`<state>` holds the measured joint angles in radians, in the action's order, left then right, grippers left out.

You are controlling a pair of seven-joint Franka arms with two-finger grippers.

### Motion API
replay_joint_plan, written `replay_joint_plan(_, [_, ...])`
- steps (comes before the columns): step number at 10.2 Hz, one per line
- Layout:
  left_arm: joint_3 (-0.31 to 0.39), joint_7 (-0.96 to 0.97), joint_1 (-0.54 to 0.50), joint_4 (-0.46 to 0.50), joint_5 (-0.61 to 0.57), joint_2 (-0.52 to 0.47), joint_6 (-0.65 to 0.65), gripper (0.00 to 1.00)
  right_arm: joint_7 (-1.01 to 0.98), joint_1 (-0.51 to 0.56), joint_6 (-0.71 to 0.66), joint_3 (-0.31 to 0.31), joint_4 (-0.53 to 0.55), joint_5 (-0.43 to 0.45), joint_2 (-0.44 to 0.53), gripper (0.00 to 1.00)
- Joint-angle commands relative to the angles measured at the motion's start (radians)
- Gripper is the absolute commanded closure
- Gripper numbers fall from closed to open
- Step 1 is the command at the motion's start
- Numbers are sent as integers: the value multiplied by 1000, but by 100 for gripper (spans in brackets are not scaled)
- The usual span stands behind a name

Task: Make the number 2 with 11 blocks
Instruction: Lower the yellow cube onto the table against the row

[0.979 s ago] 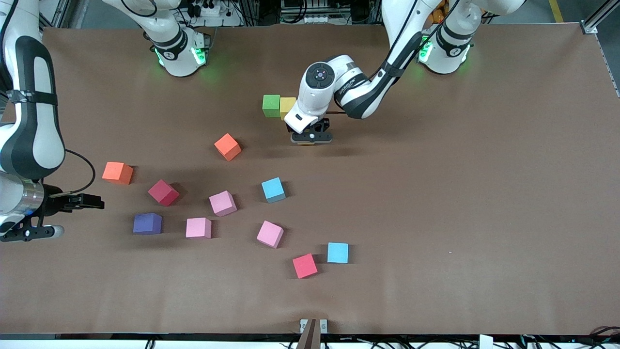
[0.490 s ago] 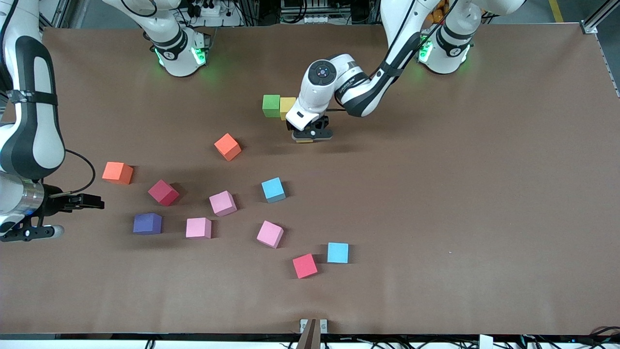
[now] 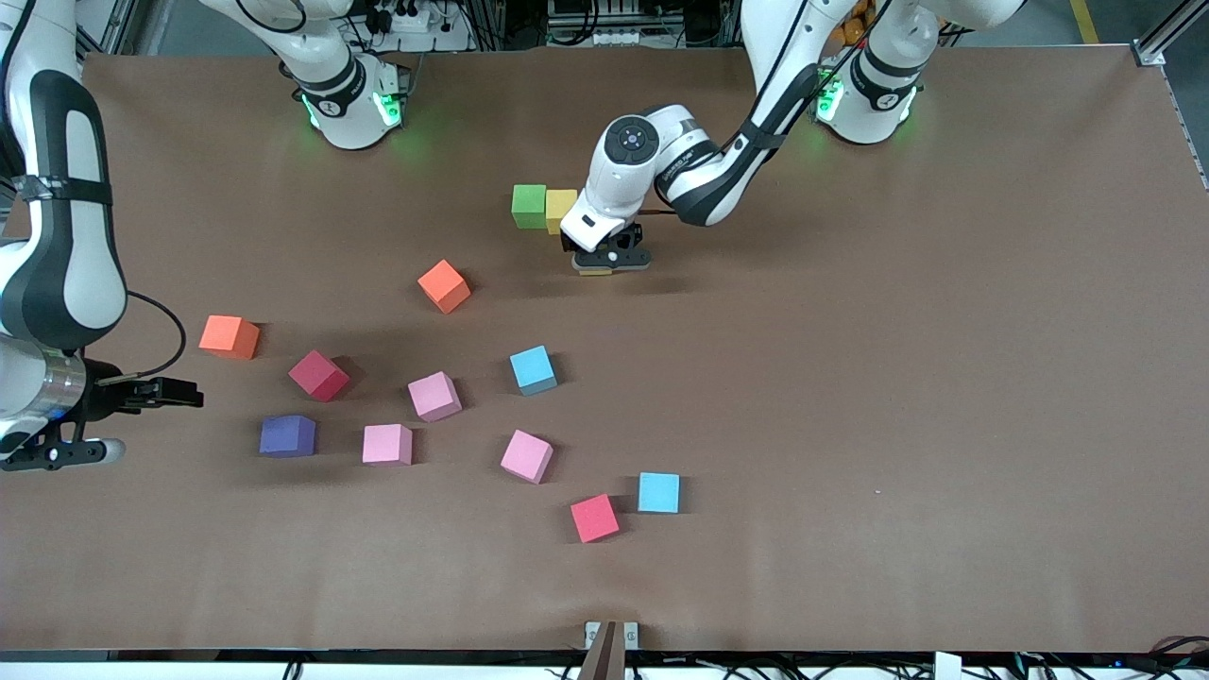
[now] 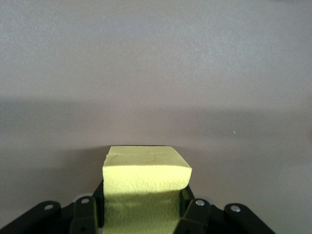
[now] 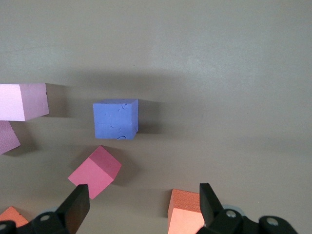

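Here, in the front view, the left hand [image 3: 610, 263] is low over the brown table [image 3: 945, 378], clenched on a yellow block [image 3: 595, 271] of which only a thin edge shows under it. Just beside the hand, toward the right arm's end, a green block [image 3: 529, 205] and a second yellow block [image 3: 560, 209] sit touching in a short row; no figure 2 stands yet. The other blocks lie scattered nearer the front camera: two orange blocks [image 3: 444, 285] [image 3: 229, 336], a dark red block [image 3: 318, 375], a purple block [image 3: 287, 435], three pink blocks [image 3: 434, 396] [image 3: 387, 444] [image 3: 526, 456], two light blue blocks [image 3: 533, 369] [image 3: 658, 492] and a red block [image 3: 594, 518], the last two almost touching. The right hand [image 3: 175, 392] waits at the right arm's end of the table, near the orange and dark red blocks, its fingers spread with nothing between them. In the left wrist view, the held yellow block [image 4: 145, 187] fills the space between the two black fingers [image 4: 83, 214], with bare table around it. In the right wrist view, the released fingers [image 5: 78, 207] of the right hand [image 5: 144, 207] frame the purple block [image 5: 115, 119], the dark red block [image 5: 95, 171], an orange block [image 5: 187, 214] and a pink block [image 5: 22, 101], all apart from one another.
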<state>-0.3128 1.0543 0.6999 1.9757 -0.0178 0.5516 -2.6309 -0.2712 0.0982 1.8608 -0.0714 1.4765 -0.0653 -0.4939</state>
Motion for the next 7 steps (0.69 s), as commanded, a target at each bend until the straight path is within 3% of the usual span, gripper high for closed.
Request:
replay_joint_plan(1, [-2, 29, 3, 29, -31, -24, -14, 94, -29, 15, 4, 10, -5, -19, -2, 0])
replay_joint_plan(3, [-2, 32, -5, 26, -86, -22, -14, 94, -49, 21, 8, 10, -5, -21, -6, 0])
replay_joint_plan(7, [-2, 56, -3, 18, -88, -19, -14, 94, -49, 24, 8, 10, -5, -19, -6, 0])
